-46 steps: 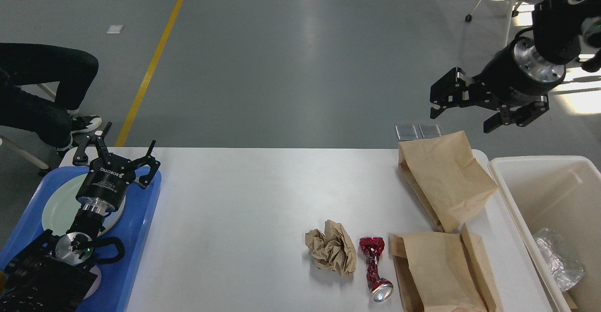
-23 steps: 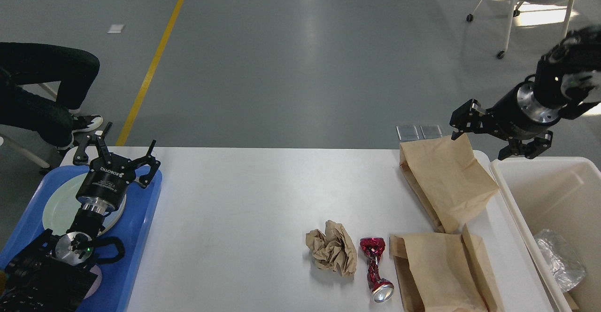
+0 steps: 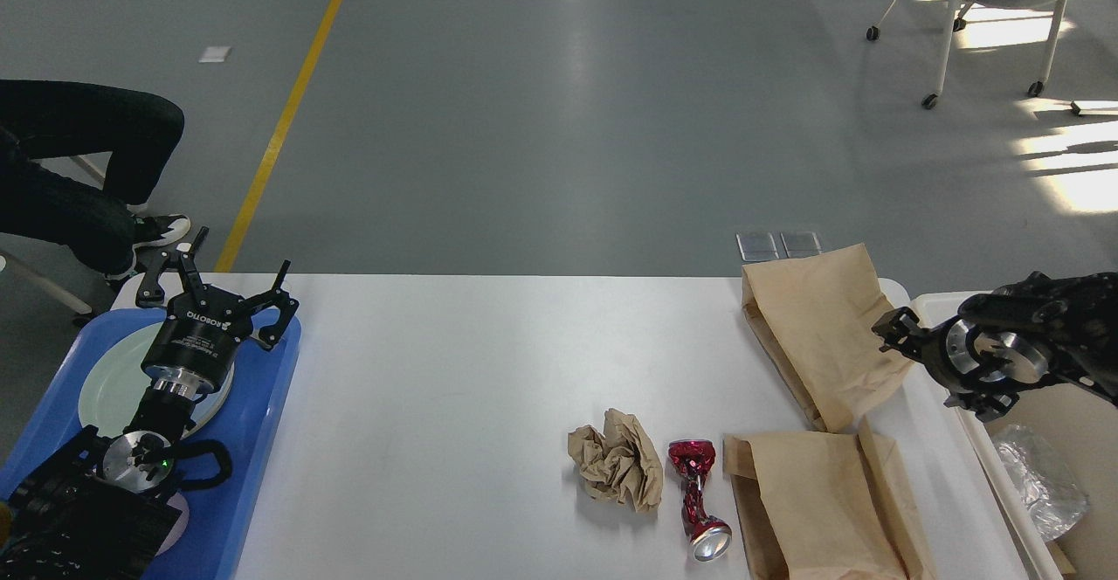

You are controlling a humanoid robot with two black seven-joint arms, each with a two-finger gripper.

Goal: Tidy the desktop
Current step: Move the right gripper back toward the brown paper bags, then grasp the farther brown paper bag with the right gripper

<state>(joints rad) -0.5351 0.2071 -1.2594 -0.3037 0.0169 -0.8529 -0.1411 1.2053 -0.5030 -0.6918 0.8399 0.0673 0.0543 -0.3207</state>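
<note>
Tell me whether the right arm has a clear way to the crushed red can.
Probably yes. The right gripper hangs by the upper paper bag; the crushed red can lies bare on the desktop, though the lower paper bag lies between.

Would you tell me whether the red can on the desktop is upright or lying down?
Lying down. The crushed red can rests on its side on the desktop, its silver end facing the camera.

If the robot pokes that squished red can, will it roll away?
Probably not far. The red can is crushed thin in the middle, so it would likely wobble or pivot on the desktop rather than roll straight. It looks empty and dented, so probably light and easily shoved. Its shiny metal may slip in a gripper.
</note>
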